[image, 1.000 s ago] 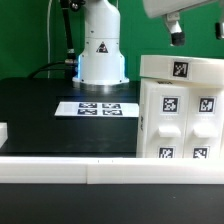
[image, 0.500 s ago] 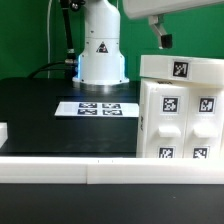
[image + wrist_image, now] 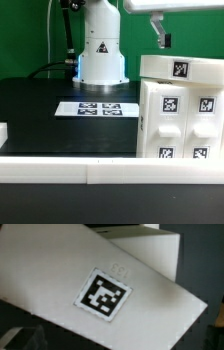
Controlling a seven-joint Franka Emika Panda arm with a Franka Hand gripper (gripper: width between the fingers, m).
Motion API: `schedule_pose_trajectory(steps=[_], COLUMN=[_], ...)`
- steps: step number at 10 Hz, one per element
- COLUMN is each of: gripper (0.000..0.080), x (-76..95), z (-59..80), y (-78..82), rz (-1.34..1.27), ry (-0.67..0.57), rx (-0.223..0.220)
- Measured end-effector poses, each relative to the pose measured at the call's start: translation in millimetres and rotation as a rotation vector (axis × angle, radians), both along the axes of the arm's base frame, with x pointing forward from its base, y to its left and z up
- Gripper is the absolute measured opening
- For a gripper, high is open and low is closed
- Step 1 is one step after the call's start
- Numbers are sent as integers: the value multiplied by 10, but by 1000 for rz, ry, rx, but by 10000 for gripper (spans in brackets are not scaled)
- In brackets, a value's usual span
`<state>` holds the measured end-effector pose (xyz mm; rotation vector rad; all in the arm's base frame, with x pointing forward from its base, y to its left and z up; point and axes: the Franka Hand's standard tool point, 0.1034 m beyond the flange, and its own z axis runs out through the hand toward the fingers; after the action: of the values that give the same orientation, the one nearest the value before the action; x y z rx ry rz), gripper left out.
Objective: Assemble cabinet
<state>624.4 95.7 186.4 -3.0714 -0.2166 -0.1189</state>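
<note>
The cabinet (image 3: 181, 118) is a large white box with black-and-white tags, standing at the exterior view's right on the black table. A white tagged panel (image 3: 180, 68) lies across its top. My gripper (image 3: 160, 42) hangs just above that panel's right part, touching nothing; it looks open and empty. In the wrist view the tagged panel (image 3: 100, 294) fills the picture at close range. Two dark fingers show at the lower corners, with nothing between the jaws.
The marker board (image 3: 97, 108) lies flat in the middle of the table before the robot base (image 3: 101, 50). A small white block (image 3: 3, 131) sits at the exterior view's left edge. A white rail (image 3: 100, 172) runs along the front.
The gripper has turned in place above the cabinet's top panel, then held nearly still. The cabinet has not moved.
</note>
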Motion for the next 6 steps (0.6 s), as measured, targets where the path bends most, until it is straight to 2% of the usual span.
schedule_pose_trajectory(steps=[6], gripper=[797], x=[-82], z=[-119], y=[-51], rz=[540], ry=[1], rx=[-46])
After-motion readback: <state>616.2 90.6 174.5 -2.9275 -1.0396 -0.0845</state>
